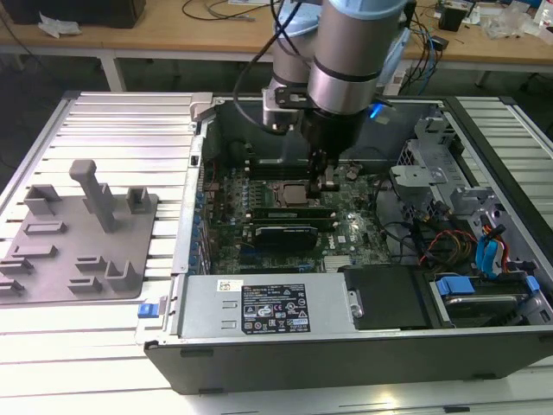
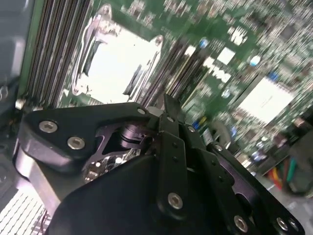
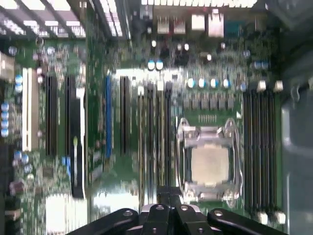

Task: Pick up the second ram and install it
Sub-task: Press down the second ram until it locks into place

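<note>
My gripper (image 1: 327, 180) hangs low inside the open computer case, just above the motherboard (image 1: 350, 232) at the edge of the CPU socket (image 1: 289, 192). Its black fingers are shut, and I see nothing between them in either wrist view (image 2: 167, 104) (image 3: 164, 192). Two long, narrow green sticks (image 1: 289, 212) stand on edge in the slots beside the socket, just under the gripper. I cannot tell which of them is the second ram. In the first wrist view the fingertips sit over the end of the slot rows (image 3: 154, 132) next to the socket (image 3: 209, 164).
A grey fixture tray (image 1: 78, 233) lies on the slatted table at the exterior view's left. A black rectangular block (image 1: 281, 235) sits on the board near the sticks. The power supply (image 1: 259, 307) lines the case's near side. Drive cage and cables (image 1: 484, 251) crowd the right.
</note>
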Tool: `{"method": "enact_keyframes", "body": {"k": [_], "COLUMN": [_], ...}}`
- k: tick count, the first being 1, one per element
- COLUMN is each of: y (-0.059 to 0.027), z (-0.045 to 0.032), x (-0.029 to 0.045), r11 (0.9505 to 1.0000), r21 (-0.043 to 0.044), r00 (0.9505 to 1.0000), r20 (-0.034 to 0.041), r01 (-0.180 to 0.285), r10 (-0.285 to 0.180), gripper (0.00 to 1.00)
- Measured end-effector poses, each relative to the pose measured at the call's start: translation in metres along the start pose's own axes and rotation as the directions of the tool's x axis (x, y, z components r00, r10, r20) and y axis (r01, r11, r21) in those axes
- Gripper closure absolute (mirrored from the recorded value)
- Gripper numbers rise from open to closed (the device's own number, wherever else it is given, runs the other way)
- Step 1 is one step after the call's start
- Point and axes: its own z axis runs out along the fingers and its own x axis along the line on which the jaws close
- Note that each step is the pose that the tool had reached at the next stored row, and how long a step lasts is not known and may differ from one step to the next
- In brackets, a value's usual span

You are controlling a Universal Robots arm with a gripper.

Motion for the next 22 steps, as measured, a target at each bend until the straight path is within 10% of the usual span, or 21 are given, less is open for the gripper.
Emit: {"method": "enact_keyframes", "body": {"k": [5,22], "y": [0.0405,0.0475], "z": [0.0016,0.0257], "x": [0.0004,0.0046], "r11": [1.0000,1.0000], "r21": [0.0001,0.0000], "r00": [1.0000,1.0000], "r20": [0.0000,0.0001], "r01": [0.000,0.000], "r10": [0.000,0.000], "gripper": [0.92,0.92]}}
